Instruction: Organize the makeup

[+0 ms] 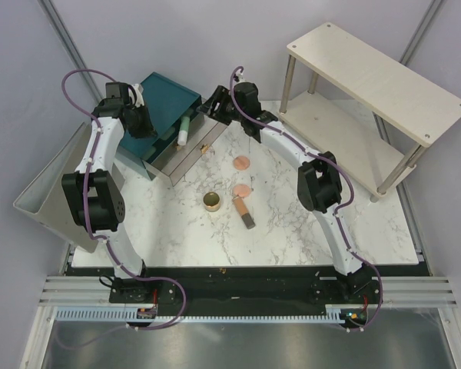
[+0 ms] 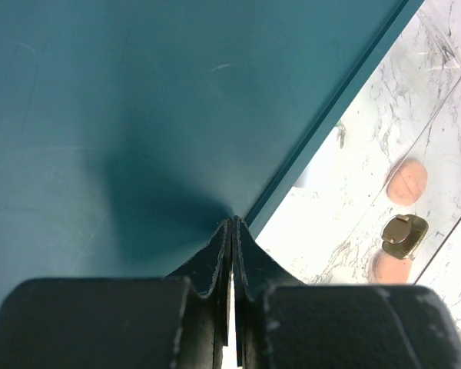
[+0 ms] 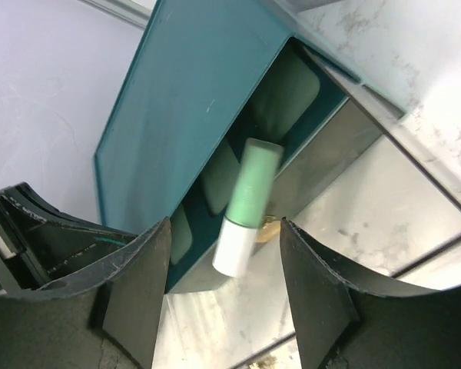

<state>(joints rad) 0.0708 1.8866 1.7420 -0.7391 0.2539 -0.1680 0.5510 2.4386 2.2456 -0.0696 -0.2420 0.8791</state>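
White marble-veined desk is spread below, pale grey walls behind. A large teal box with drawers is seen at the back left, with one clear drawer pulled out.

The right gripper is held over that box, fingers partly open and nothing clamped between them. The green-and-white plastic tube is seen between the fingers but apart from both, at the mouth of the open drawer. Whether it lies settled or is dropping cannot be told.

The left gripper is clenched on nothing, its tips pressed against the teal top, likely so that the box is steadied.

Out on the desk, two flat round peach-pink discs, a round gold tin and an orange-and-dark tube are left to be sorted.

All are judged light and rigid. The tubes are smooth and apt to roll, so they are best pinched across the barrel at mid-length. Little edge is offered by the thin discs, and they may slide. The tin is best taken across its rim.
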